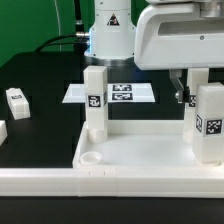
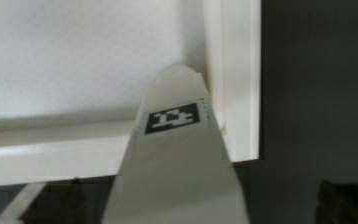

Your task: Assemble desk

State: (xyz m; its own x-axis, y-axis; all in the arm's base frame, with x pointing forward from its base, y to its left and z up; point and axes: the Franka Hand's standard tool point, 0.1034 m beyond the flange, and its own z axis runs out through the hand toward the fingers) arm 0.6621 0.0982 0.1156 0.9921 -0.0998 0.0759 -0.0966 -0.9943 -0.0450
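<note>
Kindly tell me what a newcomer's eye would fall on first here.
Three white square tagged legs stand upright on the large white plastic tray-like tabletop: one at the exterior view's left, two at its right, under the white robot arm. The marker board lies behind.

The white tabletop [image 1: 150, 152] lies flat on the black worktop [image 1: 40, 70], like a tray with its raised rim upward. One white square leg [image 1: 95, 95] stands upright in its far corner at the exterior view's left and carries a black tag. Two more legs [image 1: 210, 120], also tagged, stand upright at the exterior view's right. A round socket [image 1: 93, 158] shows in the near left corner.
</note>
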